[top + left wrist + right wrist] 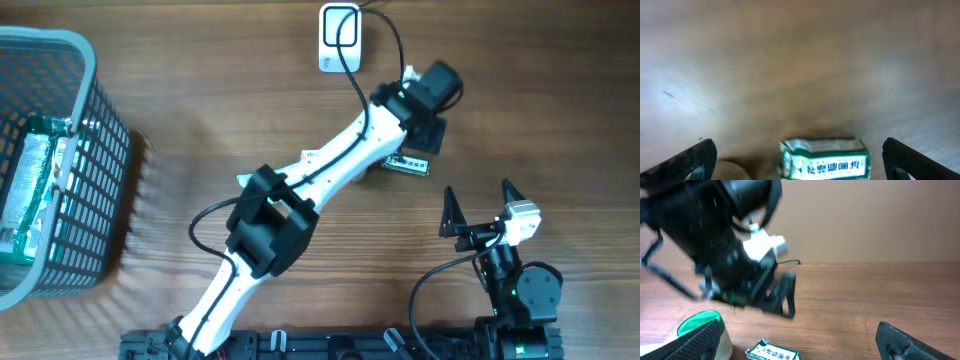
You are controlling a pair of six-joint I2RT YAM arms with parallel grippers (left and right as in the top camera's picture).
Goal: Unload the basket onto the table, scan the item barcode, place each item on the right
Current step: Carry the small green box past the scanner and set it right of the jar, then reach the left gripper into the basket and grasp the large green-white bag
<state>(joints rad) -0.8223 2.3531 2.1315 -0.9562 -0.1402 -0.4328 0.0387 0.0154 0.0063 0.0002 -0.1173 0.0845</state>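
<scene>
1. The left tool point(800, 145) stands wide: in its wrist view the two dark fingers point(695, 160) sit at the lower corners of the picture, and neither touches anything.
2. The green-and-white box point(825, 159) lies flat on the bench point(200, 110) between those fingers, apart from both. Its printed long side faces the camera.
3. From overhead the box point(408, 165) lies a little right of the bench's middle, partly under the left tool's black head.
4. The white scanner point(339, 40) sits near the far edge, about midway along it. Its black cable runs off over the far edge, and it is well apart from the box.
5. The right tool point(477, 188) is also spread wide and holds nothing. It is near the bench's near right corner, its tips pointing toward the far edge.
6. In the right wrist view a round green-lidded container point(700, 322) stands just beside the box.
7. A grey basket point(95, 190) stands at the left edge of the bench, with green packets point(35, 190) inside it.
</scene>
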